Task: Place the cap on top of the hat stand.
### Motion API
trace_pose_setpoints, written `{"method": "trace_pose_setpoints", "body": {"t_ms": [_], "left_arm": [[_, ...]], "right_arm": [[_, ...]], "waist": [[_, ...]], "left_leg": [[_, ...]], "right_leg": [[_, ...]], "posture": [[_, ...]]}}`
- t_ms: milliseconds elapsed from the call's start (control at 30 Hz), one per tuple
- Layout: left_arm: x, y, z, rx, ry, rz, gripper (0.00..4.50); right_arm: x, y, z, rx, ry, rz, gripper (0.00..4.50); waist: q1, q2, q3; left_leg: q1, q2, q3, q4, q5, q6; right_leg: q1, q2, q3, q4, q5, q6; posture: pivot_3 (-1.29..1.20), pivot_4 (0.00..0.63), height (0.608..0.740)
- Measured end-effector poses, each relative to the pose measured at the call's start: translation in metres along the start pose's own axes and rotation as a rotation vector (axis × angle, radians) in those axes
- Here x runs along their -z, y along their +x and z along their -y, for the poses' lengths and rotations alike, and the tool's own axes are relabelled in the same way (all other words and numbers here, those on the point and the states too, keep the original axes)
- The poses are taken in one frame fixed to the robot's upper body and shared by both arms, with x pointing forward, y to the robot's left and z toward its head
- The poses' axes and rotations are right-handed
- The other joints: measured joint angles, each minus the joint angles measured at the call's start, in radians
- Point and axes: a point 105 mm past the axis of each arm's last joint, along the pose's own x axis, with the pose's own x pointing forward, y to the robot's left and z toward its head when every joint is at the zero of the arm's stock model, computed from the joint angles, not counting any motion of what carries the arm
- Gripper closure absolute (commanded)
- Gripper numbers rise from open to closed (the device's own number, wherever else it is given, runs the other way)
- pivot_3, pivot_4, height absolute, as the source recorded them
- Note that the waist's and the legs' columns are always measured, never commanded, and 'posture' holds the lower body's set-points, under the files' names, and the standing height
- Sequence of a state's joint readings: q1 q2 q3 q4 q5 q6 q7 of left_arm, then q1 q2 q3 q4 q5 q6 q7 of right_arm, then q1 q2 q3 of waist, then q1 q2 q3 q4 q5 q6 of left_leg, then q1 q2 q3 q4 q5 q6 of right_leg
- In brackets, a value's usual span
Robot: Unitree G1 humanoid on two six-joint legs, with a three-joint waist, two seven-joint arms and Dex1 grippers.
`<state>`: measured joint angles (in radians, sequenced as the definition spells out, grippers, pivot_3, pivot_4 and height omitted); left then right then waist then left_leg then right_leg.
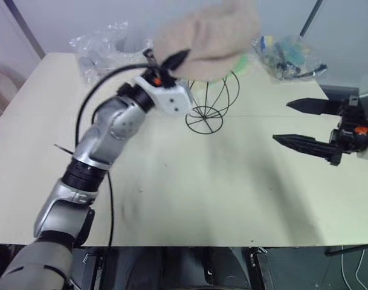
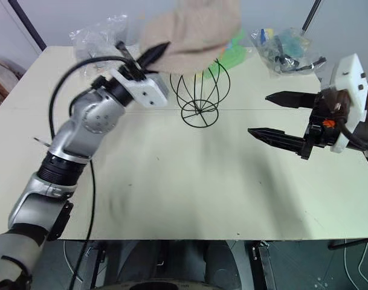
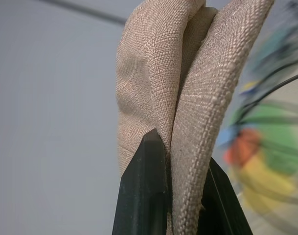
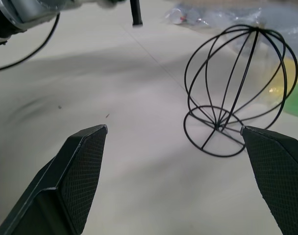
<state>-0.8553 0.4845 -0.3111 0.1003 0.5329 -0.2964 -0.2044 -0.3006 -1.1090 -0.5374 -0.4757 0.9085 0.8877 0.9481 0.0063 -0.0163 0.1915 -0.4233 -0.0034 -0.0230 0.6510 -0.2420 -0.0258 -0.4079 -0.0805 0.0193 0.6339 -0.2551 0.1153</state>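
Cap (image 2: 193, 30): beige fabric, held aloft over the top of the hat stand (image 2: 200, 90), pinched at its folded edge by the left claw (image 3: 180, 196) (fabric squeezed between both black fingers). Hat stand: black wire globe on ring base, upright on the counter (image 2: 190, 193). Right claw (image 2: 274, 115): fingers spread wide, empty, hovering off to the stand's right. Clear plastic bags (image 2: 286, 48): along the counter's far edge.

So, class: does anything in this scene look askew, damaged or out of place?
Only the cap: it is pinched at one edge by the left gripper, folded, and hangs above the hat stand, not seated on it. Nothing looks spilled or damaged.
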Motion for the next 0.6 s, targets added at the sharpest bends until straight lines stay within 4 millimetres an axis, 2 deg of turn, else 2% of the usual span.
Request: {"method": "trace_pose_setpoints", "body": {"t_ms": [200, 300, 400, 500, 600], "left_arm": [[0.005, 0.003, 0.059, 0.213, 0.026, -0.024, 4.45], [0.008, 0.002, 0.074, 0.273, 0.08, -0.044, 4.45], [0.005, 0.008, 0.08, 0.276, 0.086, -0.066, 4.45], [0.002, 0.012, 0.083, 0.275, 0.068, -0.082, 3.28], [0.002, 0.012, 0.085, 0.284, 0.06, -0.09, 1.79]], "right_arm": [[-0.002, 0.0, -0.003, 0.018, -0.008, 0.01, 0.0], [0.0, 0.0, -0.001, 0.036, -0.002, 0.004, 0.0], [0.004, 0.0, 0.002, 0.068, 0.0, -0.012, 0.0], [0.005, 0.002, 0.003, 0.091, -0.014, -0.02, 0.0], [0.011, 0.005, 0.004, 0.112, -0.033, -0.048, 0.0]], "waist": [[0.007, 0.0, 0.0], [0.008, 0.0, 0.0], [0.01, 0.0, 0.0], [0.008, 0.0, 0.0], [0.007, 0.0, 0.0]], "left_leg": [[-0.001, 0.0, 0.0, 0.001, 0.0, 0.0], [-0.001, -0.001, 0.0, 0.001, 0.0, 0.0], [-0.001, -0.001, -0.001, 0.003, 0.0, 0.0], [0.0, -0.001, -0.001, 0.003, 0.0, 0.0], [0.0, -0.001, -0.001, 0.003, 0.0, 0.0]], "right_leg": [[0.0, 0.0, 0.0, 0.0, 0.0, 0.0], [0.001, 0.0, 0.0, 0.0, 0.0, 0.0], [0.002, 0.0, 0.0, 0.0, 0.0, 0.0], [0.002, 0.0, 0.0, 0.0, 0.0, 0.001], [0.002, 0.0, 0.0, 0.0, 0.0, 0.001]], "posture": [[0.0, 0.15, 0.74], [0.0, 0.15, 0.74], [0.0, 0.15, 0.74], [0.0, 0.15, 0.74], [0.0, 0.15, 0.74]]}}
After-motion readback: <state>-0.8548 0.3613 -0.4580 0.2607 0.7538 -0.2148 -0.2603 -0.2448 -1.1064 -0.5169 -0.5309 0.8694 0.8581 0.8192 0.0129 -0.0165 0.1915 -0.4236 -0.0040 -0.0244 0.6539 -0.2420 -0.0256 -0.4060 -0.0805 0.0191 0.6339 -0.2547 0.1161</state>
